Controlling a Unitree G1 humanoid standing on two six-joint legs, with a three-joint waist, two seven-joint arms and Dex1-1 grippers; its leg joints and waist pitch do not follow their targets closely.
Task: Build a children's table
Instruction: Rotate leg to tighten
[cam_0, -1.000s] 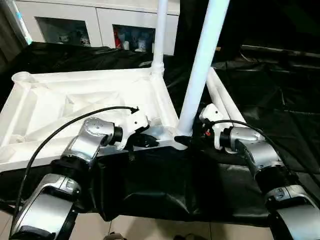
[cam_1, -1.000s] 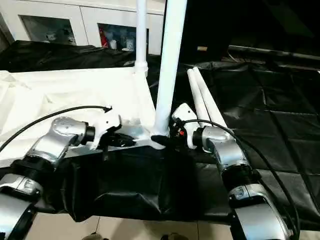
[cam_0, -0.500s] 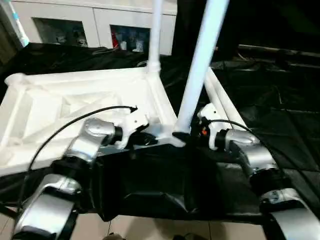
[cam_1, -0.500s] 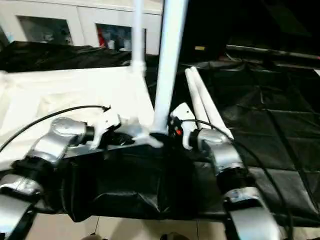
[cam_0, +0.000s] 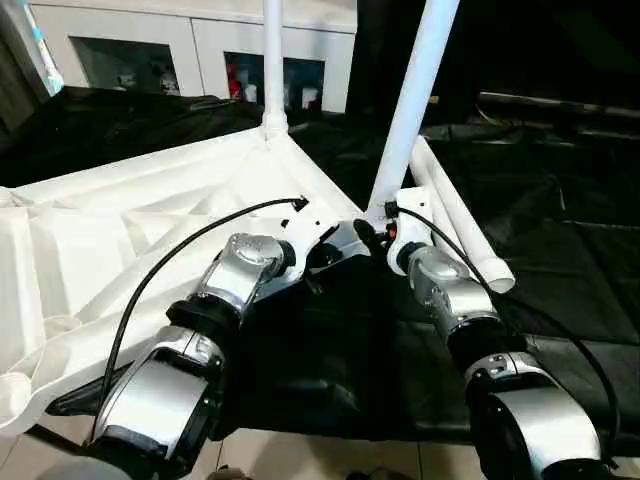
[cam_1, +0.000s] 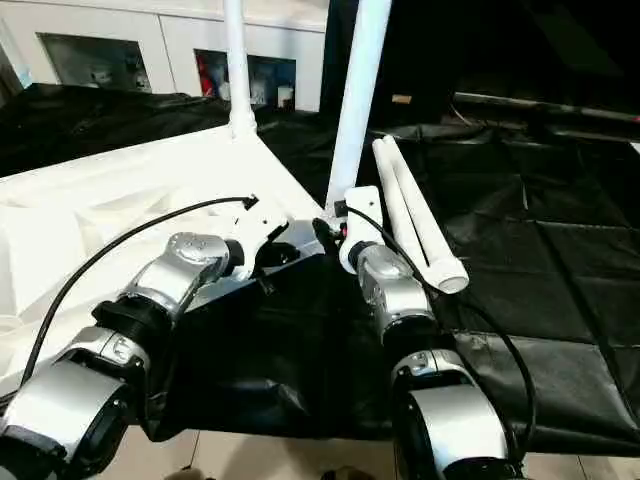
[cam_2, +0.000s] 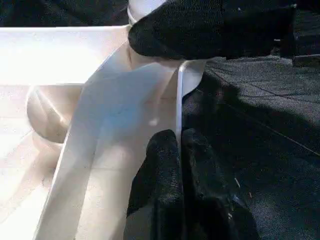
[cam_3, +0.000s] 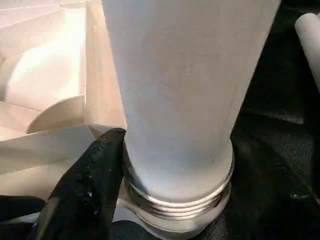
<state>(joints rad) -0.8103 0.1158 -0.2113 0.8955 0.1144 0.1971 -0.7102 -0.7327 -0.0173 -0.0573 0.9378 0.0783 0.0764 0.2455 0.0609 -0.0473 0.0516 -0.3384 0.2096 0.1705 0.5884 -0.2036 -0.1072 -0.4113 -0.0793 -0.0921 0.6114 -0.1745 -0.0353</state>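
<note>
Where my head views look down, I see the tabletop (cam_0: 130, 230) lying ribbed side up on black cloth (cam_0: 560, 230), 2 legs standing in its corners, 2 legs (cam_0: 455, 225) loose beside it. On my left wrist view, the left gripper (cam_2: 180, 145) pinches the tabletop's thin rim. On my right wrist view, the right gripper (cam_3: 172, 165) clasps the near leg (cam_3: 185, 90) at its threaded base.
</note>
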